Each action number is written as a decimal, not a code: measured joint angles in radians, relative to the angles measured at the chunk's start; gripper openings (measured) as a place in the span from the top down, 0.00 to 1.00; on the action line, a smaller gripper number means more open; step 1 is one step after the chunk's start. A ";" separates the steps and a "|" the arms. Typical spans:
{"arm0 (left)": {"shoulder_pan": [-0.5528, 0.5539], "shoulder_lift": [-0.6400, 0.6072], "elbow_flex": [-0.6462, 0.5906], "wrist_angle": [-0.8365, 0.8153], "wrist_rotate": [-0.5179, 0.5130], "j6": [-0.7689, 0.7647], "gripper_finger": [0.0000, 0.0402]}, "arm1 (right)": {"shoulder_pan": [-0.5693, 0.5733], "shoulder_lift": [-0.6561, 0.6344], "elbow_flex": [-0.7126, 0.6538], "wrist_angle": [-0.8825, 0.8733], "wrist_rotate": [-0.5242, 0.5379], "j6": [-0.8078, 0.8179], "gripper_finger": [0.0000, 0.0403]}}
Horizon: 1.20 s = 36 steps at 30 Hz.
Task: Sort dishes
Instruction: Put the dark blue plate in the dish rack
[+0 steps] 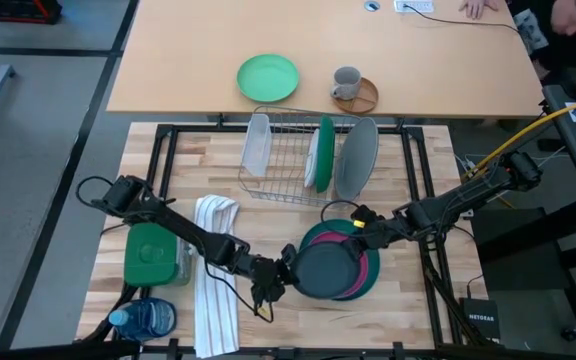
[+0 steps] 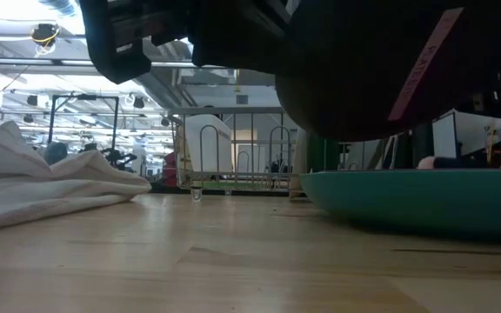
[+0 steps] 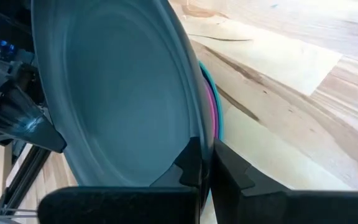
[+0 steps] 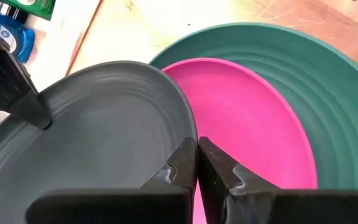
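I see my left pincer clamped on the left rim of the round matte charcoal plate, tilted above the pink plate and teal-green plate stacked on the wooden surface. My right pincer pinches the charcoal plate's opposite edge.

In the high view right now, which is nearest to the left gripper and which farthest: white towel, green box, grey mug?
From the left gripper, shut on the charcoal plate:
1. White towel, just beside it, toward the left arm's base.
2. Green box, beyond the towel.
3. Grey mug, on the far table.
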 joint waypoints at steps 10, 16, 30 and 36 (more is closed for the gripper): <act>-0.009 0.000 -0.003 -0.026 0.030 0.000 1.00 | 0.000 0.004 -0.004 0.076 -0.100 -0.108 0.89; -0.023 0.000 -0.002 -0.017 0.025 -0.036 1.00 | 0.000 0.004 -0.003 0.119 -0.095 -0.130 0.74; -0.035 -0.152 -0.002 -0.066 -0.038 -0.402 1.00 | 0.000 -0.181 -0.003 0.129 -0.005 -0.416 0.70; -0.020 -0.286 -0.001 -0.104 -0.196 -0.502 1.00 | 0.000 -0.372 -0.003 0.125 0.123 -0.601 0.70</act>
